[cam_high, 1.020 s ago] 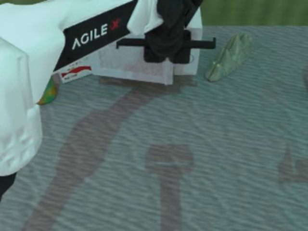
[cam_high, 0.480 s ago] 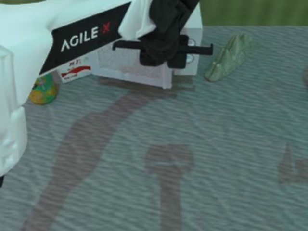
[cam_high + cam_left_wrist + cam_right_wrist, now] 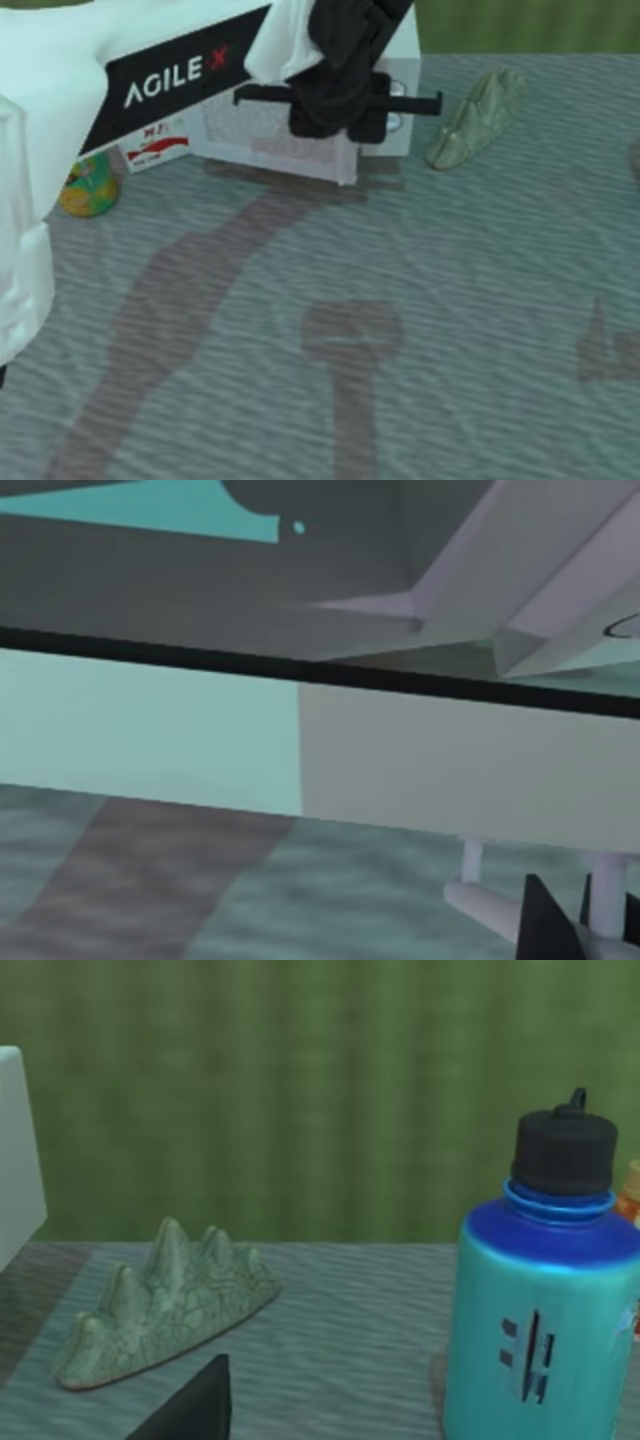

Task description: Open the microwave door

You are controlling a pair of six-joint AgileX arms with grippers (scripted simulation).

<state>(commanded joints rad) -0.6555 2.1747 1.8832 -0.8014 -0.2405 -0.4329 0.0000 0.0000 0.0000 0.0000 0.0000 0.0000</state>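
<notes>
The left gripper (image 3: 345, 100), fingers' state unclear, has swung the microwave door (image 3: 285, 145) slightly ajar, so opening has begun.

Left gripper (image 3: 340, 105) over microwave door (image 3: 275, 150) — green ridged ornament (image 3: 476, 117) at right.

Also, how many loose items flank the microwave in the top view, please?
3: a carton and a colourful ball left of the microwave, a green ornament right. The left gripper's arm may hide more.
</notes>
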